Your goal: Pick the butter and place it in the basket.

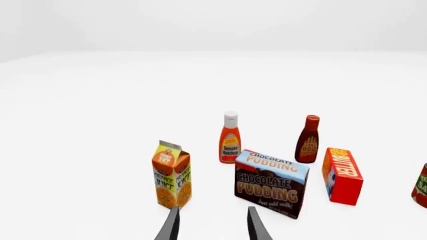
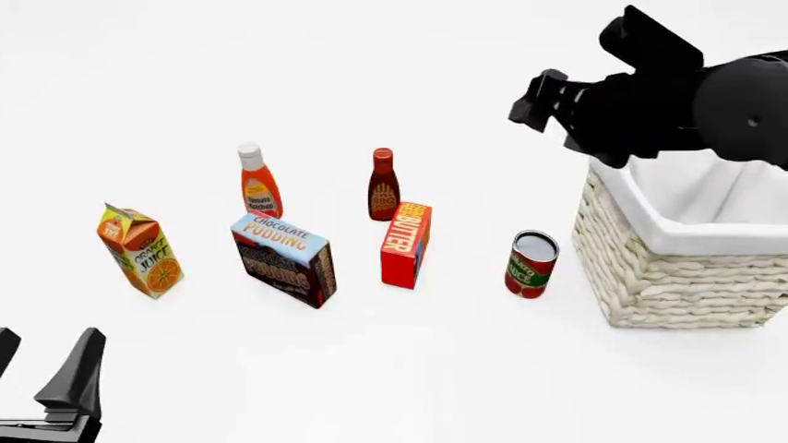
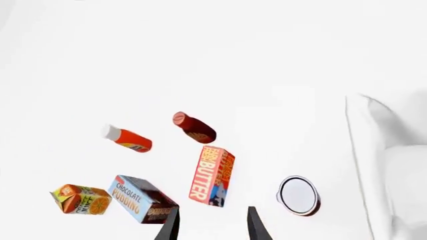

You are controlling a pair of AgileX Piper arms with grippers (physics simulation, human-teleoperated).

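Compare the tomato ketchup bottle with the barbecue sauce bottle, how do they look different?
The orange-red plastic tomato ketchup bottle has a white cap, while the dark brown barbecue sauce bottle has a red cap. The ketchup bottle is bright and carries a pale yellowish label; the barbecue bottle is dark with an orange flame-like label. The ketchup bottle stands further left in the front view. Both stand upright in the back row and look similar in height.

Front view high, wrist views distant; all sharing the butter (image 2: 405, 245).

A pretend, computer-made place is shown. Only a plain white table (image 2: 407, 369) and blank white all around can be seen.
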